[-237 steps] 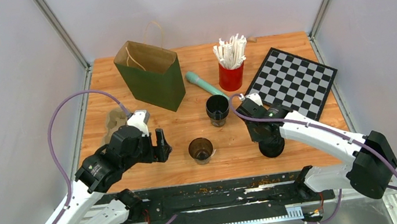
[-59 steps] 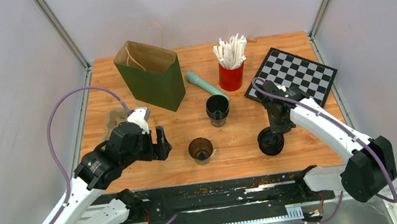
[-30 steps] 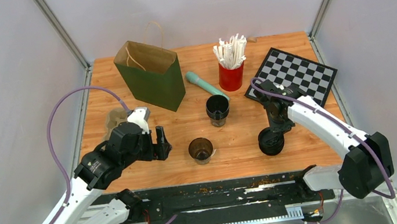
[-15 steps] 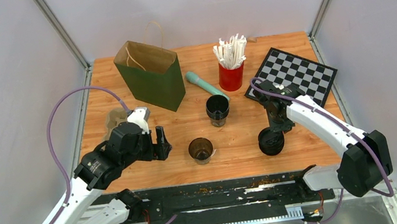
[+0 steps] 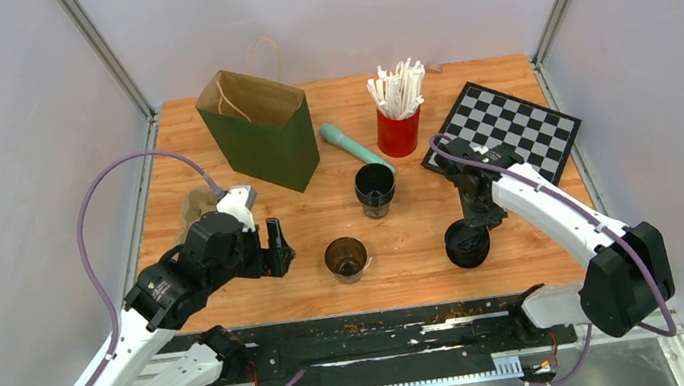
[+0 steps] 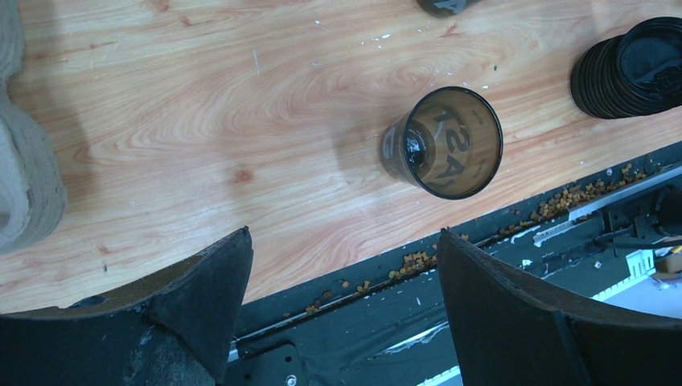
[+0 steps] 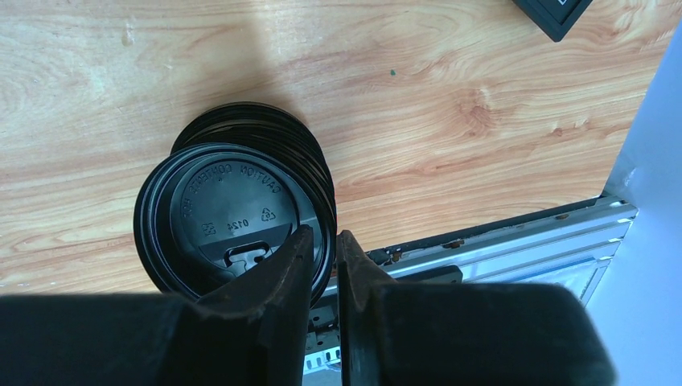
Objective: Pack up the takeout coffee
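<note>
Closing on the top lid

Over the last two seconds the right jaws have eased in at the lid stack, which sits at 3 o'clock from the near cup. They now sit slightly open around the top lid's 4 o'clock rim. The left jaws stay spread wide over the counter, with the cup to their right. Lifting one lid free to cap that cup looks like the next step.

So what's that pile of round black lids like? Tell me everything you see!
The stack of round black plastic lids stands on the wooden table, near its front edge on the right. They are shiny coffee-cup lids nested together. The top lid sits a little off-centre, with raised lettering, a recycling mark and a small sip hole. The right gripper looks slightly open around that lid's rim; nothing else touches the pile.
</note>
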Robot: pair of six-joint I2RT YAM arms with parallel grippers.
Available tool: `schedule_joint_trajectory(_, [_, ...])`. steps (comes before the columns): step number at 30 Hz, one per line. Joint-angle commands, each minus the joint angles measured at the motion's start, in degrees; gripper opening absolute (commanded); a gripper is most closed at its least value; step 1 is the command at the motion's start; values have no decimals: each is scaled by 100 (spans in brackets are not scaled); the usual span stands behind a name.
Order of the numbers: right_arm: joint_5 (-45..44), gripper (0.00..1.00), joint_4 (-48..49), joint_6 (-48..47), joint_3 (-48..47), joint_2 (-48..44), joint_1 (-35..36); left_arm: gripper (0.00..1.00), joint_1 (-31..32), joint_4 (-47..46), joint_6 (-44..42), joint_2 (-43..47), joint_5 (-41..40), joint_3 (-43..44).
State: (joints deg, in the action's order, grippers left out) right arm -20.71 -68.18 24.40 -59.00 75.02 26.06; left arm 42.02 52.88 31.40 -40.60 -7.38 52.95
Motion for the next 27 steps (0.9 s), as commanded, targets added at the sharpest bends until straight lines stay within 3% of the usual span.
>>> schedule_joint_trajectory(1, [-79, 18, 111, 99, -61, -8, -16, 91, 17, -94, -59, 29, -20, 173])
schedule_joint_trajectory(15, [-54, 17, 137, 92, -50, 57, -125, 91, 17, -154, -19, 32, 8, 137])
schedule_joint_trajectory(27, [42, 6, 178, 23, -50, 21, -155, 91, 17, -121, -40, 49, -47, 183])
